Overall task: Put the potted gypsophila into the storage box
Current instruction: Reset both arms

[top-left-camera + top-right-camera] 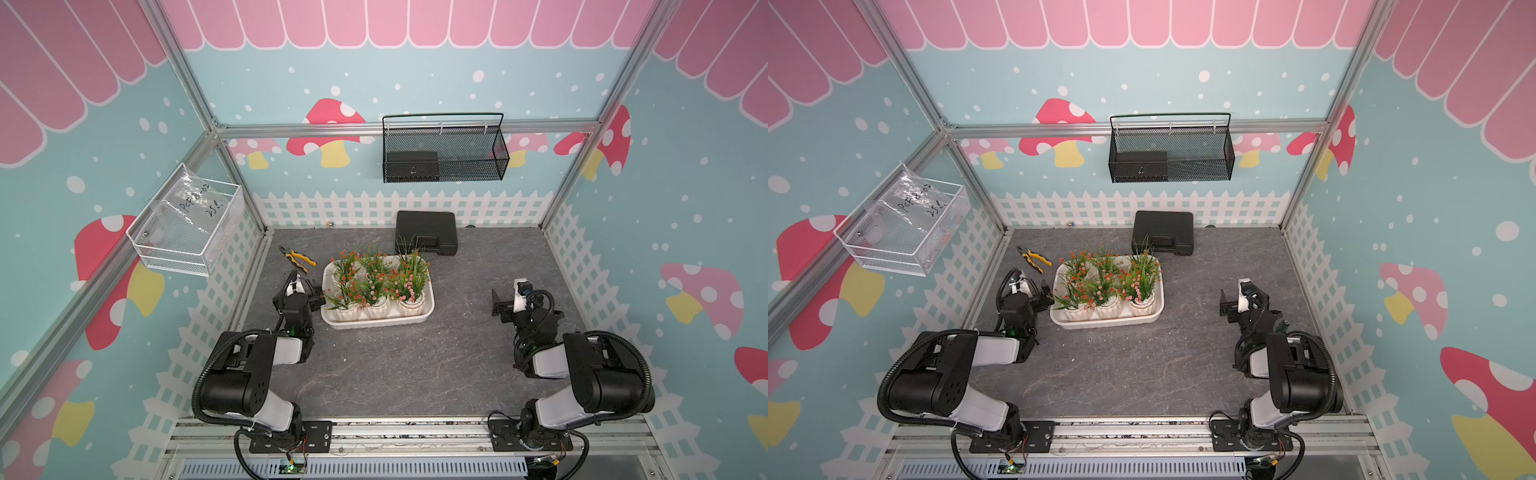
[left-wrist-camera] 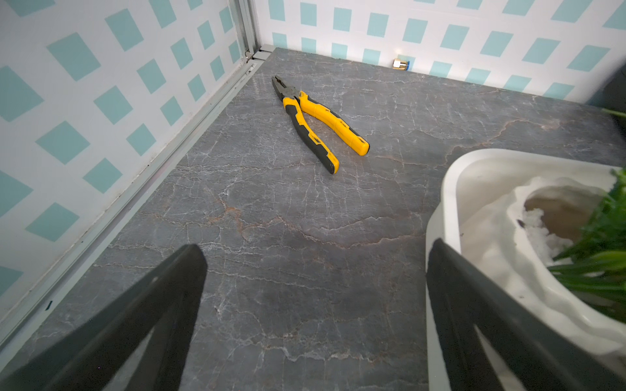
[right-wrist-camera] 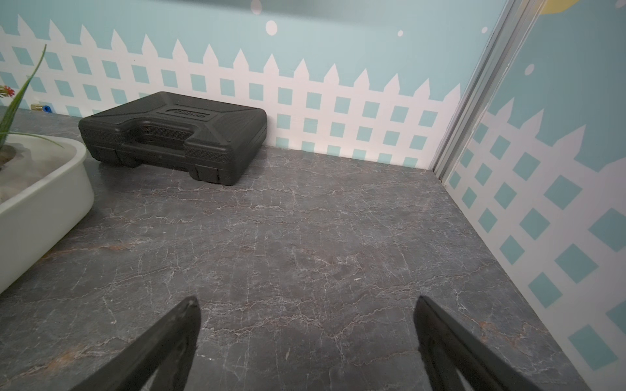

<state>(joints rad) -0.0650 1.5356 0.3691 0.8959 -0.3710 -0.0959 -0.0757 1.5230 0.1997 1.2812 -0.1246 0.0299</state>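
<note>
Left pincer [image 1: 314,292] stands wide and empty, just beside the left edge of the storage box [image 1: 376,325], left of centre in both top views. In the left wrist view one finger [image 2: 467,298] overlaps the box corner. Whether it touches the rim cannot be told. Right pincer [image 1: 498,306] is equally wide and empty, well apart from the box, at middle right of the frame over bare worktop [image 1: 395,365].

Location of task item: the potted gypsophila [image 1: 376,286] stands inside the box at frame centre, in two rows of three. The rear pots are largely hidden by foliage. No pot shows on the worktop outside the box.

Step in hand: judged from this layout, placing looks finished and only clearing the arms is left.

Next move: draw the left pincer away from the box with its jaws apart, without snagging the sprigs or nudging the rim. The pliers [image 1: 297,258], up and left of the box, and the black case [image 1: 426,237] above it need no handling.
</note>
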